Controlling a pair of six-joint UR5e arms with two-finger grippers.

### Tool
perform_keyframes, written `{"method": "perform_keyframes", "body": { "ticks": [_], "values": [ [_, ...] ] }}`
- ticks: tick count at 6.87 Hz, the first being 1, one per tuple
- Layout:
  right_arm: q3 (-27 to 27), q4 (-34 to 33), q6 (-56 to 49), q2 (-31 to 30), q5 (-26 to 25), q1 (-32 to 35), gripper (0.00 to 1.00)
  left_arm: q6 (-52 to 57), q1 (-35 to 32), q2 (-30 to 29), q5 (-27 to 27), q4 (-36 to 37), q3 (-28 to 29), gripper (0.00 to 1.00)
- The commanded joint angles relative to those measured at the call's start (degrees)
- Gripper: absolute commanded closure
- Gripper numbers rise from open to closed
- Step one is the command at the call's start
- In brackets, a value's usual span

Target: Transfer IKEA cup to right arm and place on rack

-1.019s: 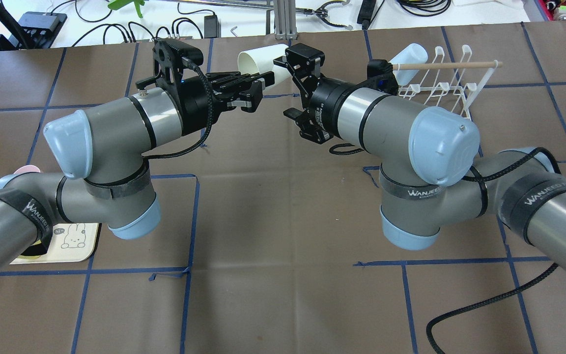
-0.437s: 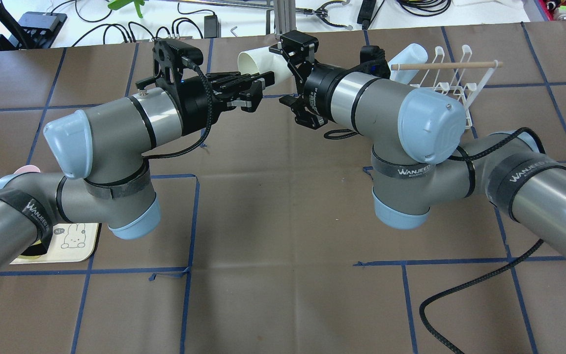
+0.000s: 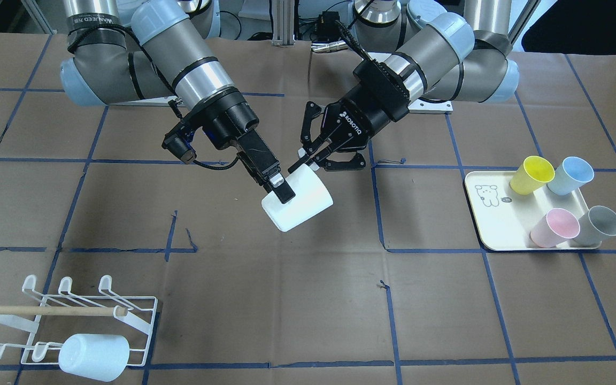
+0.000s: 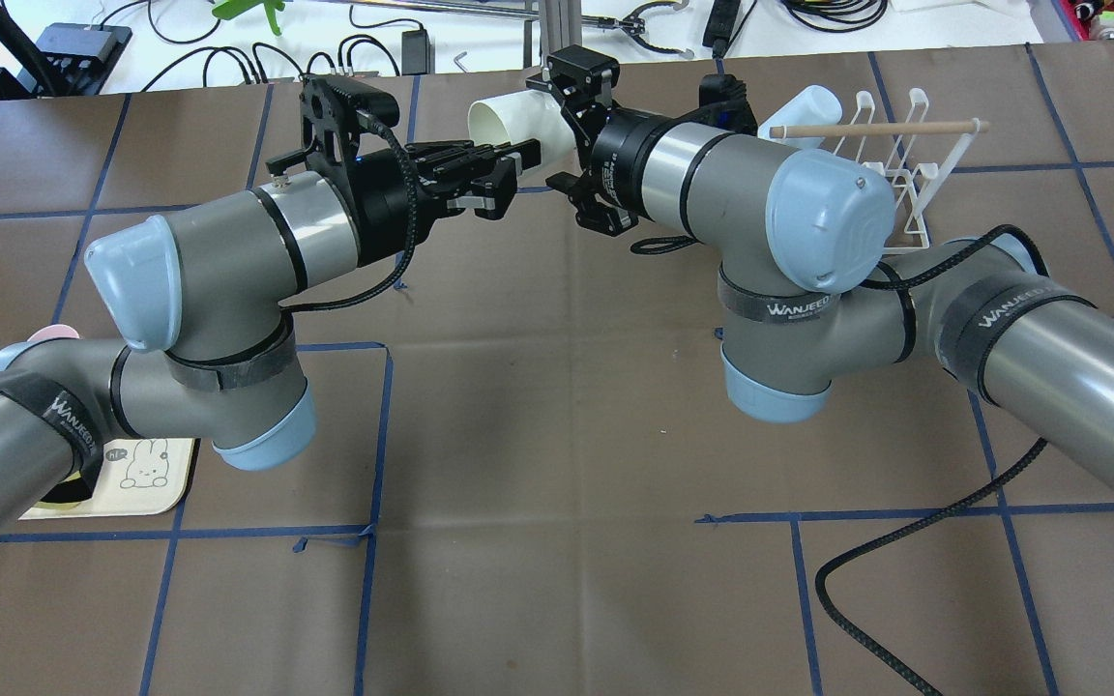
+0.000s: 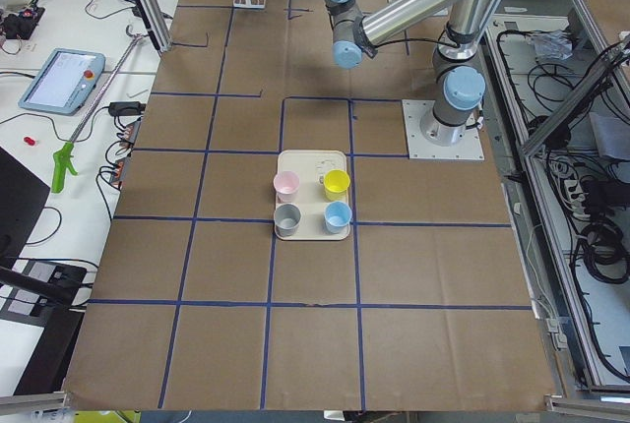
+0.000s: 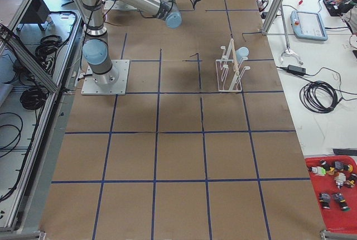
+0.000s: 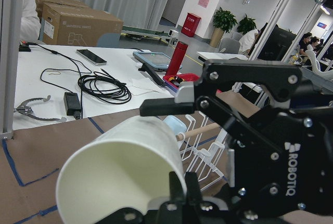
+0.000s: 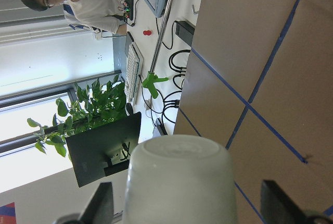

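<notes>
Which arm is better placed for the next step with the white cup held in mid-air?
Right. The right tool straddles the base of the white cup, jaws open, so it likely need only close; the rack stands on its side. The left tool pinches the rim and would merely release.

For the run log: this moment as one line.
handover | left gripper shut on white cup | right gripper open around its base

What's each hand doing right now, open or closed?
Left hand: closed on the white cup, at its rim.
Right hand: open, fingers either side of the cup's base, not yet gripping.
</notes>
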Motion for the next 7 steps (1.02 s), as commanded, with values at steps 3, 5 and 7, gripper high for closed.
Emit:
{"method": "perform_keyframes", "body": {
  "ticks": [3,5,7],
  "values": [
    [-0.89,0.42,0.09,0.62,-0.51,0.00,0.07,-0.10,0.04,0.09,0.07,0.00,0.01,0.99],
    [-1.06,0.59,0.27,0.53,-0.25,0.09,0.23,-0.10,0.04,0.09,0.15,0.00,0.01,0.98],
    [-1.15,0.59,0.18,0.27,0.37,0.09,0.51,-0.10,0.04,0.09,0.33,0.00,0.19,0.95]
  ]
}}
